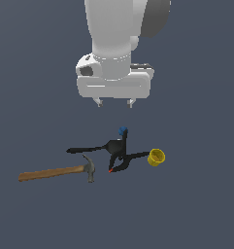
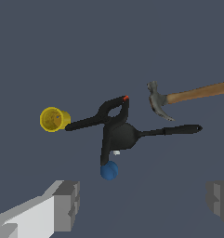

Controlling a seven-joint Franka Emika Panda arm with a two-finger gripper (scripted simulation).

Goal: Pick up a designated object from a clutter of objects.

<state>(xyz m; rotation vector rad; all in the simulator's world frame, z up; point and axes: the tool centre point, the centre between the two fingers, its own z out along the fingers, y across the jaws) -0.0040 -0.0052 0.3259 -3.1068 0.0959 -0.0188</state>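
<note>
The designated object, a long all-black spatula-like utensil [image 1: 89, 149], lies flat in the clutter of objects, its thin handle pointing to the exterior view's left and its blade under the black clamp [image 1: 130, 159]. In the wrist view the utensil [image 2: 169, 131] shows its handle and wide blade beside the red-tipped clamp [image 2: 106, 116]. My gripper [image 1: 115, 103] hangs open and empty well above the clutter, roughly over the blue ball [image 1: 123, 131]. In the wrist view the gripper [image 2: 143, 199] shows both fingertips [image 2: 68, 202] far apart.
A wooden-handled claw hammer [image 1: 53, 172] lies on the exterior view's left, its head [image 2: 157, 104] close to the utensil's handle. A small yellow cup [image 1: 156, 157] [image 2: 53, 119] lies at the clamp's end. The blue ball [image 2: 109, 170] and a tiny pale piece [image 2: 115, 152] sit by the blade.
</note>
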